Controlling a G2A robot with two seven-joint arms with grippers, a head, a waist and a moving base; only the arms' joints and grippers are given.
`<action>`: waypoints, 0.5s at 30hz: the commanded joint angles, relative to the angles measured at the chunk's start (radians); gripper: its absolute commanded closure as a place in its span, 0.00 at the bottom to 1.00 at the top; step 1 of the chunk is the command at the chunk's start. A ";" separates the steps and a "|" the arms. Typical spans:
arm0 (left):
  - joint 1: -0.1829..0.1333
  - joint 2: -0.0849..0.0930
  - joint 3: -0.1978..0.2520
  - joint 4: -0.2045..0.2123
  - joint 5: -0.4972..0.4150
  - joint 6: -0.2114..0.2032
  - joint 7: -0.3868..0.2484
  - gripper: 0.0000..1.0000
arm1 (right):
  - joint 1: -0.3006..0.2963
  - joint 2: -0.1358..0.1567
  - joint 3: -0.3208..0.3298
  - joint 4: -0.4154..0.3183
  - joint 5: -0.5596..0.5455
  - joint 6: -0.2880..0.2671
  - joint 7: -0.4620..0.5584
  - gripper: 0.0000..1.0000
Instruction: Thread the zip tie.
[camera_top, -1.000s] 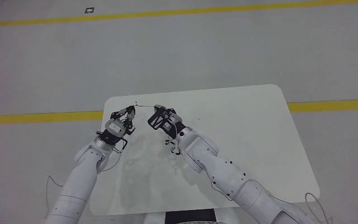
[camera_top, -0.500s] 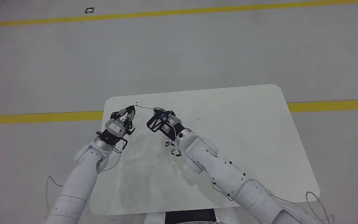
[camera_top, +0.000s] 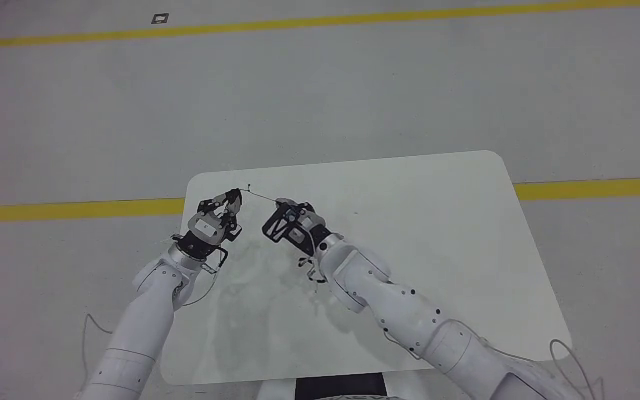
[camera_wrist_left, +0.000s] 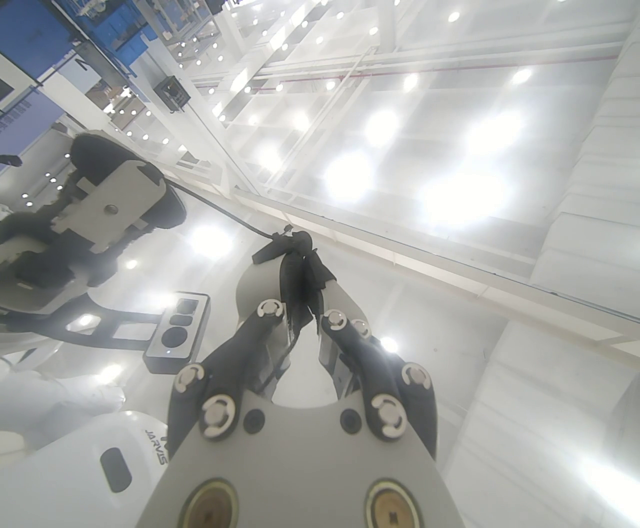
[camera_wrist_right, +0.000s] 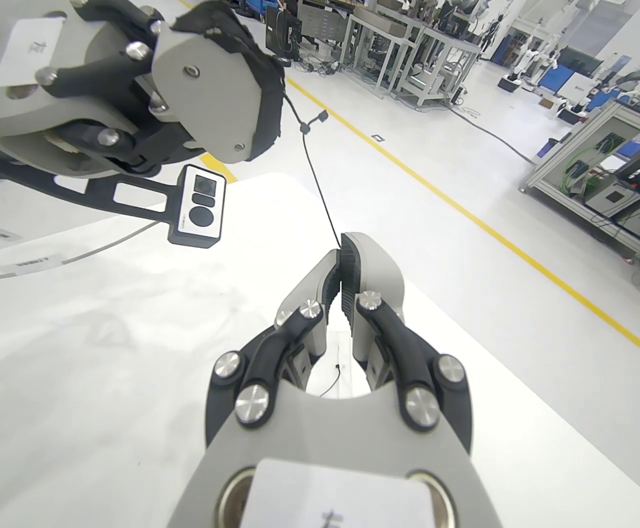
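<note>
Over the ten o'clock corner of the white bench (camera_top: 450, 220) we see the left tool (camera_top: 235, 197) clamped on one end of the zip tie (camera_top: 260, 194). The right tool (camera_top: 276, 208), at its four o'clock, pinches the thin strap, which runs straight between them.

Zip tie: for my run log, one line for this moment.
thin black plastic zip tie: aloft | left claw: gripping it | right claw: gripping it
</note>
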 joint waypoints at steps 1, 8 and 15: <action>0.000 0.000 0.000 0.000 0.000 0.000 0.000 1.00 | 0.002 0.004 -0.003 -0.001 0.000 0.003 0.005 1.00; 0.000 0.000 0.000 0.000 0.000 0.000 0.000 1.00 | -0.002 0.016 -0.008 -0.018 0.000 0.029 0.000 1.00; 0.000 0.000 0.000 0.000 0.000 0.000 0.000 1.00 | -0.006 0.028 -0.010 -0.042 0.000 0.085 -0.049 1.00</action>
